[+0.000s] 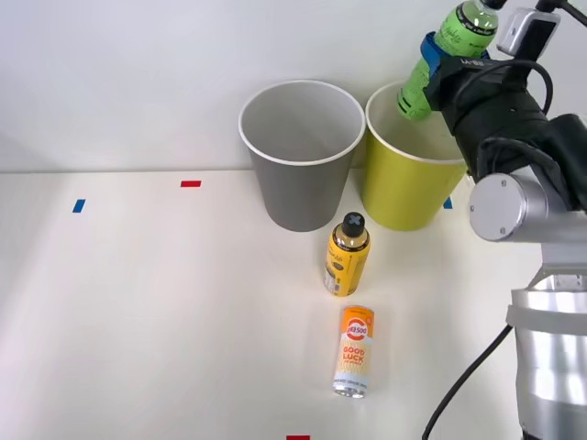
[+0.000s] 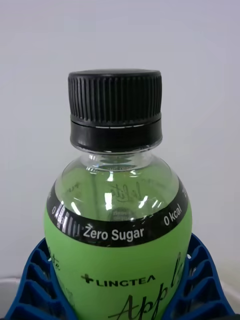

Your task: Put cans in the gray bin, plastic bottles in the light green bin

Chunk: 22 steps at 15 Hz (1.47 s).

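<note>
1. Nearest on the white table, 1 orange-and-white "GOOD LUCK" can lies on its side, its silvery end toward the camera.
2. Just beyond it, apart from it, a yellow bottle with a black cap stands upright.
3. Behind that, the gray bin and the light green bin stand side by side, almost touching, both upright.
4. The right gripper hangs over the light green bin; its blue ribbed fingers are clamped on either side of a green "LINGTEA" plastic bottle.
5. That bottle is tilted in the air, base toward the bin's mouth.
</note>
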Tool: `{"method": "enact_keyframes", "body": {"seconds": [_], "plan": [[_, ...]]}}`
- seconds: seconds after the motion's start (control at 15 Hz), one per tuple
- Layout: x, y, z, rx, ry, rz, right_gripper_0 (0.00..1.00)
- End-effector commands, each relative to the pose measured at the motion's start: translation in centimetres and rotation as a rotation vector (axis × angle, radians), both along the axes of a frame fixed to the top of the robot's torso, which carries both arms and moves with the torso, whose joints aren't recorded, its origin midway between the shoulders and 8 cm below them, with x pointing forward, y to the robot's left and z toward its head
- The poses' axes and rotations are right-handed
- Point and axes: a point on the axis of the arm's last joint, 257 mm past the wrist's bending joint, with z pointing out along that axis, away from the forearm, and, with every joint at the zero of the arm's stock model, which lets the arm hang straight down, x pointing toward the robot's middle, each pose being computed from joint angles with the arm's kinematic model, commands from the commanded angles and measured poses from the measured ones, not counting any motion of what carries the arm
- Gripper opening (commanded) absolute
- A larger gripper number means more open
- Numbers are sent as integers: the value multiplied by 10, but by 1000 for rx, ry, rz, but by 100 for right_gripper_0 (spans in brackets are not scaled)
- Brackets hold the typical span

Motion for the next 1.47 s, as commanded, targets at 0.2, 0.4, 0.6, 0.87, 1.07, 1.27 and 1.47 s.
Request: {"method": "enact_keyframes", "body": {"seconds": [0.2,0.4,0.6,0.87,1.07,1.27,1.47], "plan": [[16,-6,-1,-52,13,-31,22],[16,-4,-2,-43,14,-26,59],[16,1,-1,-8,15,-15,86],[13,4,5,17,-16,-15,90],[12,5,8,30,-32,-15,90],[0,2,9,47,-104,-31,91],[-33,-5,5,41,-150,-47,90]]}}
